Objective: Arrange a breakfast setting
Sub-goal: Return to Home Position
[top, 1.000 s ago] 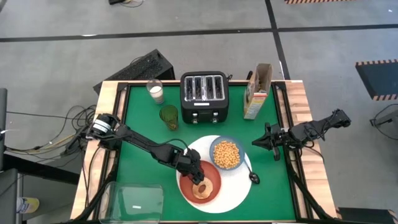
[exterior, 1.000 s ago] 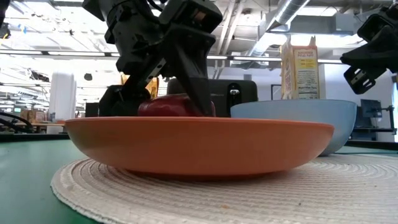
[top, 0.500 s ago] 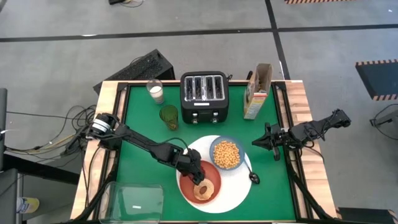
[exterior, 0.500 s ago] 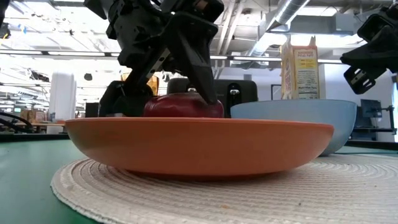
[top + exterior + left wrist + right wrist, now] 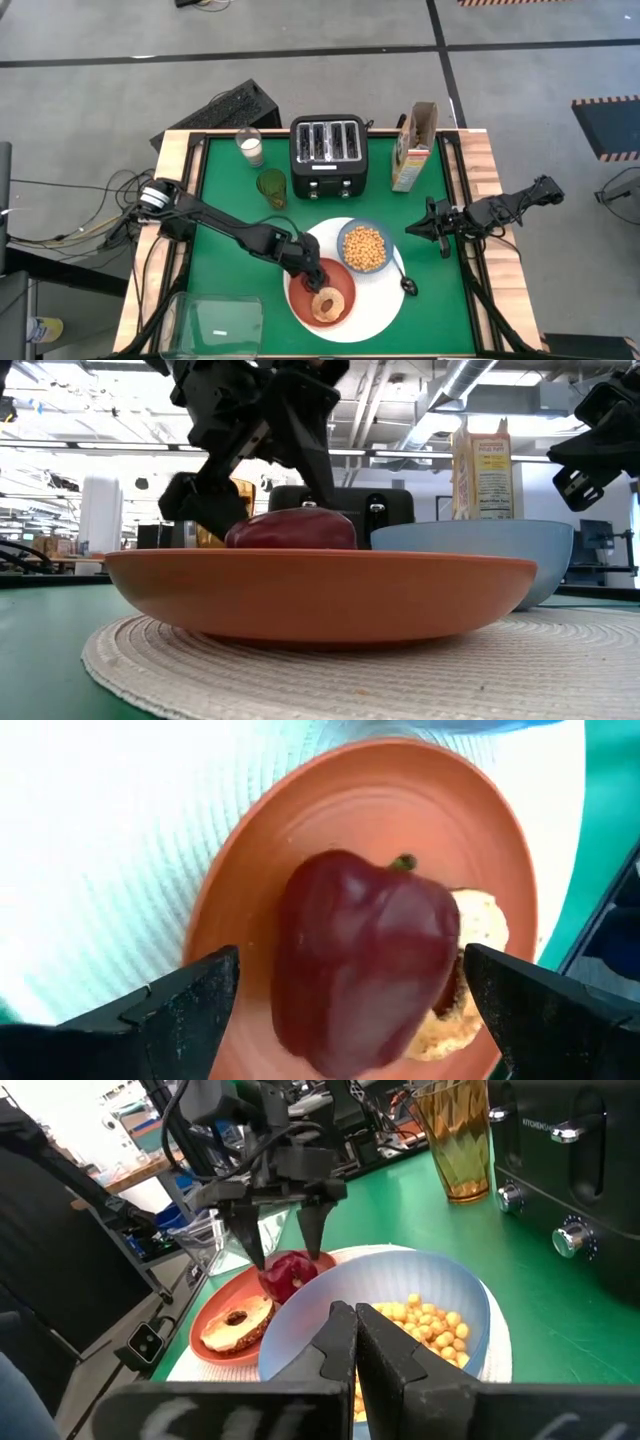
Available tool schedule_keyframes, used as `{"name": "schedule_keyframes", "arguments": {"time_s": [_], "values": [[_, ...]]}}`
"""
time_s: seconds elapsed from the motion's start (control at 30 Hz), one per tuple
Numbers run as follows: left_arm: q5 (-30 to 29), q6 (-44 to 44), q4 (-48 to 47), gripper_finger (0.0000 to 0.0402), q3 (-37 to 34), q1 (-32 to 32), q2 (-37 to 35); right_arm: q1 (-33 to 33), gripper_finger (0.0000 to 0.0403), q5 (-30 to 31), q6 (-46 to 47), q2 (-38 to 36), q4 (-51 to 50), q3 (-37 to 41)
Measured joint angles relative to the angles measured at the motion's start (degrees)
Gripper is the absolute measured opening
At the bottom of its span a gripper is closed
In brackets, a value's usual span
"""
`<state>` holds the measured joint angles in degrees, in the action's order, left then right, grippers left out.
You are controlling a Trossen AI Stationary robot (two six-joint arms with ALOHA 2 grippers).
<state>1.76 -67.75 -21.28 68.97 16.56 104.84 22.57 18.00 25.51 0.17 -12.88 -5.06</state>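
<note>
Nearly all of the breakfast setting seems done, as I judge it; the ring-shaped bagel (image 5: 327, 305) lies flat on the smaller orange-red plate (image 5: 296, 300), hole upward; the dark red food piece (image 5: 360, 960) lies on the same plate just beside it, maybe touching; this plate sits on the large white round plate (image 5: 378, 303) together with the blue bowl (image 5: 340, 240), which holds the yellow cereal (image 5: 364, 248); the small dark spoon (image 5: 408, 284) lies at the white plate's edge, near the bowl; my left claw (image 5: 350, 988) is spread wide, one finger on each side of the red piece and not touching it, so it holds nothing; in the low view the fingertips hang about level with its top; my right claw (image 5: 415, 228) waits over the green bench (image 5: 230, 280), apart from the plates, its fingers pressed together and empty; what is left, I think, is only to lift the left arm clear and bring it to rest; the red piece lies on its side, I believe; in the low view it is wider than tall, so its long axis runs about level with the plate; the small stem (image 5: 403, 863) shows at the end nearer the bagel, pointing sideways and not up; being rounded, it could roll a little if a finger brushes it
</note>
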Motion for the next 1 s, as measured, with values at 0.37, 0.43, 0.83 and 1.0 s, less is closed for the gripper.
{"name": "schedule_keyframes", "arguments": {"time_s": [0.37, 0.43, 0.83, 1.0], "values": [[-7.4, 3.3, -5.1, 0.0371, 0.0, -0.1, -11.5, 0.0, 0.0033, 0.0, 0.0, 0.1, 0.0, 0.0], [-9.1, 7.0, -5.5, 0.0371, 0.0, 0.1, -14.6, 0.0, 0.0033, 0.0, 0.0, 0.1, 0.0, 0.0], [-20.4, 42.3, -6.6, 0.0371, -3.3, 5.0, -31.2, 0.0, 0.0033, 0.0, 0.0, 0.1, 0.0, 0.0], [-21.8, 44.5, -5.9, 0.0381, -11.9, 6.8, -40.7, 0.0, 0.0033, 0.0, 0.0, 0.1, 0.0, 0.0]]}}
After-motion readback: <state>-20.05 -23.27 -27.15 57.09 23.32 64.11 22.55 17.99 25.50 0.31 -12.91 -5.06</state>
